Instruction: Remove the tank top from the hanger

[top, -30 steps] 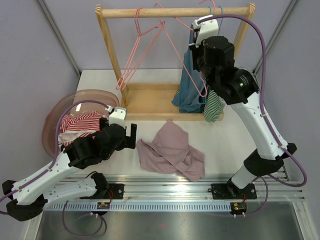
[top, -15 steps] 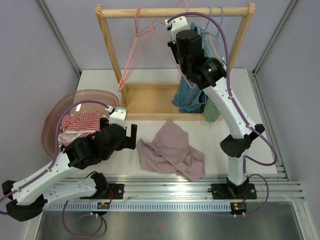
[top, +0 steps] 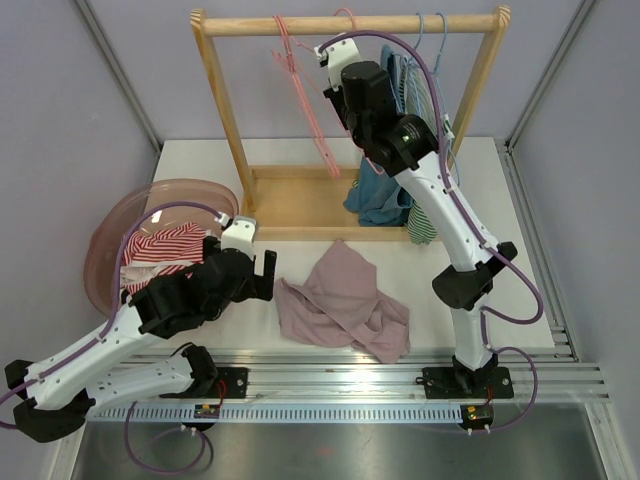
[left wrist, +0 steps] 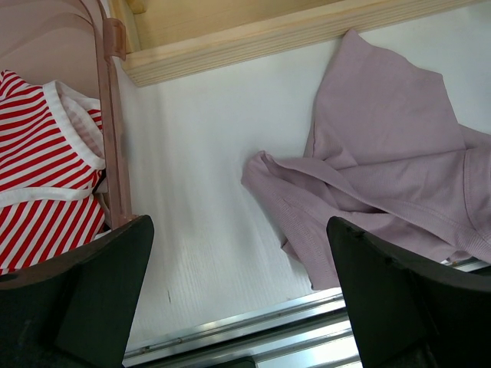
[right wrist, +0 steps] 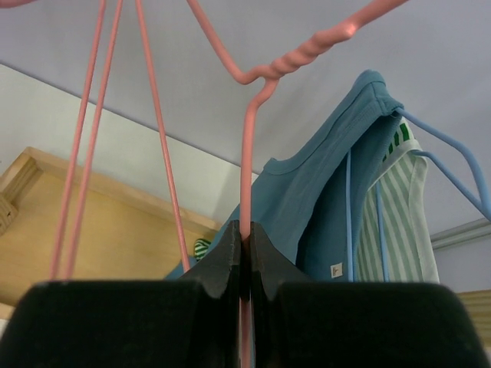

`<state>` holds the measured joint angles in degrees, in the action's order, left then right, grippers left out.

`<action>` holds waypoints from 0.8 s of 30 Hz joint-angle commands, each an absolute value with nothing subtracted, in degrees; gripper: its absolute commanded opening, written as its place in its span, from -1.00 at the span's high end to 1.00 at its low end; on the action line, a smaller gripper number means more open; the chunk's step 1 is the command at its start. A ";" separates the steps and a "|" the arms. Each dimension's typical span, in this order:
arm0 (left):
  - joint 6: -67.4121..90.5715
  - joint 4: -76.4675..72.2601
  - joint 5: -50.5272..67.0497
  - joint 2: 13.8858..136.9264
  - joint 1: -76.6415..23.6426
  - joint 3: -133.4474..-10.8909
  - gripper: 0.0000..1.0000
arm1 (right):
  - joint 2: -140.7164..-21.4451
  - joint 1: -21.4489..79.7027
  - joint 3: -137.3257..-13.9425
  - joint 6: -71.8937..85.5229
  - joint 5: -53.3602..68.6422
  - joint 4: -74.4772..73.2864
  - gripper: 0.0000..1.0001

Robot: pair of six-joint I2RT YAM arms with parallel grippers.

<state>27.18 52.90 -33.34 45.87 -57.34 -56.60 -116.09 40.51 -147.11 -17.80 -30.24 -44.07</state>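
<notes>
Right gripper (right wrist: 244,234) has slid left along the wooden rail (top: 250,25), clenched on a bare pink hanger (right wrist: 247,146). The purple tank top (top: 345,300) lies on the table (top: 200,180), so that job looks done. Left gripper (left wrist: 238,238) hangs wide open beside it. Two pink hangers, two blue hangers (right wrist: 441,138), two hanging tops (top: 378,195).

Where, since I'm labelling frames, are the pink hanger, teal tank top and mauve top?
pink hanger (right wrist: 247,153), right wrist view, straight neck below the twist.
teal tank top (right wrist: 307,207), right wrist view, fabric below the neckline.
mauve top (top: 345,300), top external view, middle of the cloth.
</notes>
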 commanded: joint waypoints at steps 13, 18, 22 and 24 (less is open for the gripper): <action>26.37 50.18 -32.08 46.23 -57.13 -56.60 -0.98 | -112.76 42.01 -143.09 -13.62 -20.66 -41.75 1.00; 26.54 50.19 -32.08 45.97 -57.13 -56.51 -0.98 | -112.68 41.92 -143.00 -13.54 -19.60 -42.10 1.00; 26.72 50.01 -31.73 45.88 -57.13 -56.43 -0.98 | -111.28 42.01 -142.73 -12.48 -18.11 -42.01 0.59; 26.63 49.49 -31.29 46.05 -57.13 -56.43 -0.98 | -110.31 41.92 -142.65 -11.52 -17.14 -41.66 0.40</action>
<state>26.96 52.62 -32.42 46.22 -57.30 -56.58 -114.24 41.01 -142.71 -12.95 -20.25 -41.93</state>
